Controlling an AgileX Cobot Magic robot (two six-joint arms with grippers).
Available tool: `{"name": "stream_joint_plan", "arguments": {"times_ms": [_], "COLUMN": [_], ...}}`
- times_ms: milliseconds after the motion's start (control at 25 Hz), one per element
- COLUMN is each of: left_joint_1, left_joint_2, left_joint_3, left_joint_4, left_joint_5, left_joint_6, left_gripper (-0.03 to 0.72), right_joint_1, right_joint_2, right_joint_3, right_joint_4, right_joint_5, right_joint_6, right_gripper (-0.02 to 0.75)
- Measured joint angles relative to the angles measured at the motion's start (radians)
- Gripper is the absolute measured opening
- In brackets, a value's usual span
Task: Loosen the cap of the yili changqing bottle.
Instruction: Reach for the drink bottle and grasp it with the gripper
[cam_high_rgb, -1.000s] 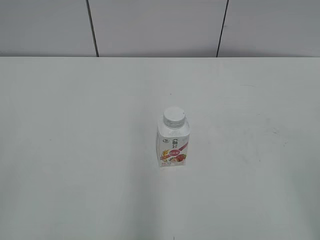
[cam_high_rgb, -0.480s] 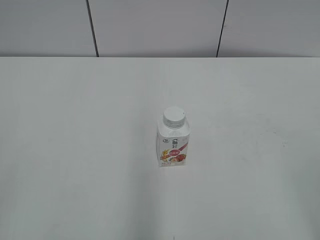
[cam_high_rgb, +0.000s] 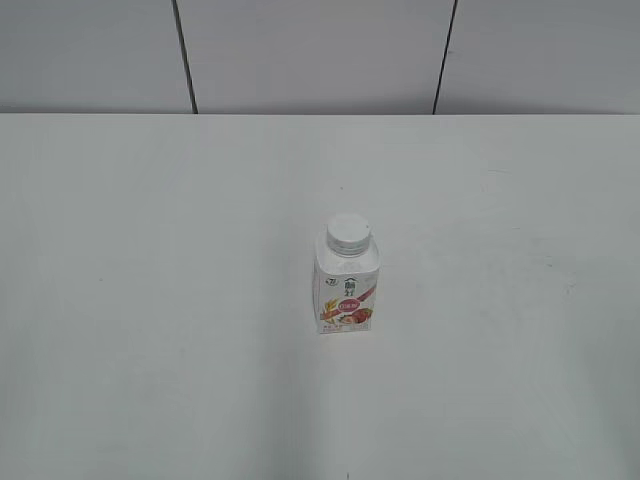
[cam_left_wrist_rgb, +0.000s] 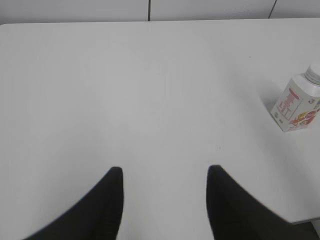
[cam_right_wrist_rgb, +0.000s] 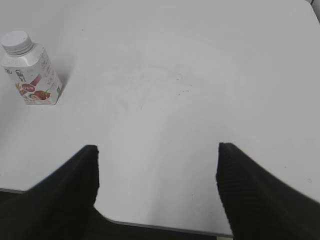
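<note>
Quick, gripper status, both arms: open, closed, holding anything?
Left gripper: open, holding nothing, bottle off to its right.
Right gripper: open wide, holding nothing, bottle off to its left.

The left gripper (cam_left_wrist_rgb: 164, 175) shows two matte black fingers (cam_left_wrist_rgb: 112, 200), broad at the base and tapering to rounded tips, smooth-surfaced and somewhat blurred. The right gripper (cam_right_wrist_rgb: 157, 152) has two wider matte black fingers (cam_right_wrist_rgb: 240, 185) with squarer tips and a fine ribbed or grainy texture. No cables, screws or markings are visible.
</note>
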Motion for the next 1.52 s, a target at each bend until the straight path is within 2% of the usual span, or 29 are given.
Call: {"name": "stream_joint_plan", "arguments": {"times_ms": [640,800,1080,1360,1520], "left_joint_1": [0.000,0.000,0.000,0.000,0.000], "left_joint_2": [0.000,0.000,0.078,0.308,0.486], "left_joint_3": [-0.010,-0.024,0.038,0.096,0.097], "left_joint_4": [0.001,0.009,0.121,0.130,0.131], "left_joint_5": [-0.020,-0.195,-0.519,-0.782,-0.919], "left_joint_6": [0.000,0.000,0.000,0.000,0.000], "left_gripper": [0.344,0.344,0.355,0.462,0.477], "right_joint_1": [0.000,0.000,0.000,0.000,0.000], "right_joint_2": [0.000,0.000,0.000,0.000,0.000], "right_joint_3": [0.000,0.000,0.000,0.000,0.000], "right_joint_4": [0.000,0.000,0.000,0.000,0.000], "right_joint_5": [0.000,0.000,0.000,0.000,0.000], "right_joint_6": [0.000,0.000,0.000,0.000,0.000], "right_gripper": [0.574,0.574,0.574,0.574,0.574]}}
